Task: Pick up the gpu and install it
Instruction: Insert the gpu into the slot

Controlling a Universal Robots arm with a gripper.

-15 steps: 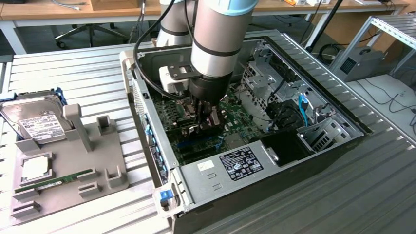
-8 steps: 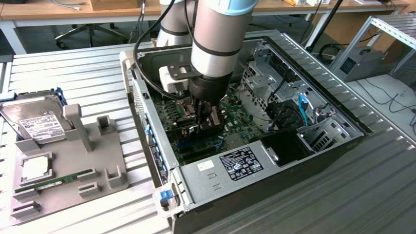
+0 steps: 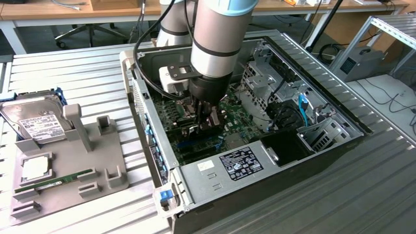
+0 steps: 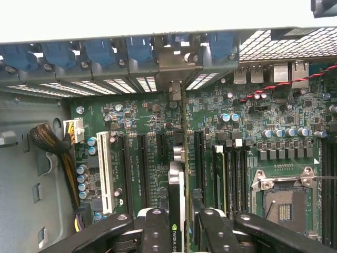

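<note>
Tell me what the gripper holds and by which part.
The gripper holds the gpu edge-on, clamped by its upper edge, above the motherboard slots.

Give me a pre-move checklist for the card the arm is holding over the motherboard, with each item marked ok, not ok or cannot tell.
1. Thin green graphics card gripped edge-on between the black pincer fingers: ok.
2. Card standing upright over the green motherboard: ok.
3. Card lined up along the long black expansion slots: ok.
4. Card's metal bracket sitting at the rear slot openings: ok.
5. Card edge fully seated in its slot: cannot tell.
6. Pincer inside the open black computer case, nothing snagged on it: ok.
</note>
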